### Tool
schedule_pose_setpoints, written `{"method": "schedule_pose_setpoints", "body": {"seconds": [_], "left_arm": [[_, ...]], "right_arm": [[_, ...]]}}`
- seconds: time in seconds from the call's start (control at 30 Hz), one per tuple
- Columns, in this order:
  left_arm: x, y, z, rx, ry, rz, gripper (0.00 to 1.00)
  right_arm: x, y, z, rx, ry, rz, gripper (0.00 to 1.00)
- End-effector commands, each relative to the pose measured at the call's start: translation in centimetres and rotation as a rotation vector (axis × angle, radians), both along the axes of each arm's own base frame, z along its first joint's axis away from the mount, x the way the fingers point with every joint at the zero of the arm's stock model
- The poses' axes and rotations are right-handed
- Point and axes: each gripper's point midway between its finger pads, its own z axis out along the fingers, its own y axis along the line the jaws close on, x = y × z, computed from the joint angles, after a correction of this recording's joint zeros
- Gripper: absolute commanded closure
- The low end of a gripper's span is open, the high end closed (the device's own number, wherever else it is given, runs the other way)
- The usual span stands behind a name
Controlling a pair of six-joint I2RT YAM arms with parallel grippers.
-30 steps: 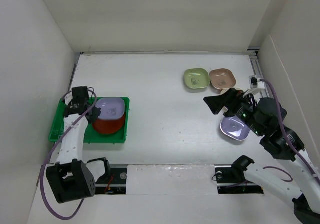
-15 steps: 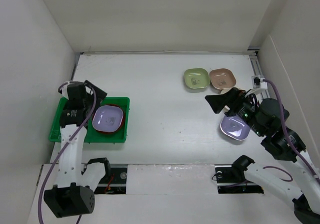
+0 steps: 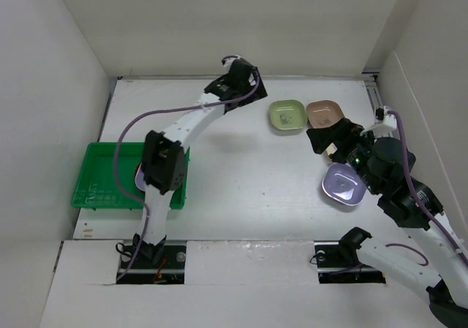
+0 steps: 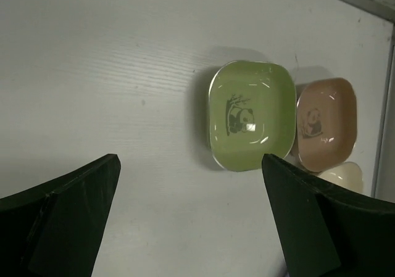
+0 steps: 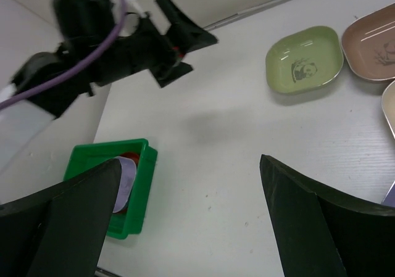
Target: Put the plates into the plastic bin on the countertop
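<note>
**Two plates binned at least, four left out on the counter.**

From overhead, the plastic bin (image 3: 95, 185) sits at the left of the frame. It holds a lavender plate (image 5: 123, 181) lying on a reddish-brown plate (image 5: 128, 160). The left arm covers part of the stack, so I cannot tell whether a second reddish-brown one lies beneath. At the upper right of the countertop (image 3: 234, 167) the pale green plate (image 3: 287, 115) and the pinkish-tan plate (image 3: 325, 112) touch side by side. A cream plate (image 4: 345, 175) is just below them, and a second lavender plate (image 3: 344, 184) lies lower right. The left gripper (image 4: 190, 166) hangs with its fingers spread wide and empty, just left of the pale green plate. The right gripper (image 5: 190, 163) is equally wide and empty above the right-hand plates. I judge the job under half done.
</note>
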Motion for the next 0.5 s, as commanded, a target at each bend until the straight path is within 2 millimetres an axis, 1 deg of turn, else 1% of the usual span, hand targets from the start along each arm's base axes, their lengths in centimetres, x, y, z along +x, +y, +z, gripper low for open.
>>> {"method": "schedule_pose_setpoints", "body": {"seconds": [0.0,0.03,0.07,0.1,0.17,0.2,0.23,0.3,0.33,0.37,0.4,0.43,0.47], "left_arm": [[2.8,-1.3,-2.9,0.063,0.050,0.001,0.00],[2.8,-3.3,-3.4,0.061,0.045,-0.047,0.00],[3.8,-4.3,-2.4,0.030,0.016,-0.060,0.00],[4.0,-5.8,-5.1,0.029,0.044,-0.093,0.00],[4.1,-7.2,-6.4,-0.012,0.070,-0.129,0.00],[4.4,-7.4,-6.6,-0.028,0.065,-0.121,0.00],[4.5,-7.9,-7.9,-0.039,0.069,-0.137,0.00],[4.3,-8.6,-8.5,-0.069,0.072,-0.159,0.00],[4.4,-8.8,-9.0,-0.073,0.077,-0.166,0.00],[4.4,-8.9,-10.7,-0.067,0.103,-0.159,0.00],[4.7,-9.1,-10.7,-0.070,0.098,-0.160,0.00],[4.2,-9.9,-10.9,-0.074,0.101,-0.179,0.00],[4.3,-10.0,-11.7,-0.068,0.112,-0.178,0.02]], "right_arm": [[-0.3,-1.0,2.2,0.054,-0.045,-0.041,0.00],[-0.3,-0.9,2.2,0.055,-0.044,-0.032,0.00],[-0.1,-0.7,1.7,0.043,-0.028,-0.032,0.00],[-0.1,-0.7,1.7,0.043,-0.028,-0.032,0.00],[-0.2,-0.7,1.5,0.037,-0.021,-0.032,0.00],[-0.1,-1.0,1.3,0.032,-0.013,-0.042,0.00],[-0.1,-1.0,1.3,0.032,-0.013,-0.042,0.00],[-0.2,-0.9,1.3,0.024,-0.015,-0.031,0.00],[-0.1,-0.8,0.9,0.019,-0.008,-0.031,0.00],[-0.1,-0.8,0.9,0.019,-0.008,-0.031,0.00],[-0.2,-0.7,0.9,0.020,-0.007,-0.022,0.00],[-0.3,-0.5,0.8,0.021,-0.006,-0.013,0.00],[-0.3,-0.5,0.8,0.021,-0.006,-0.013,0.00]]}}
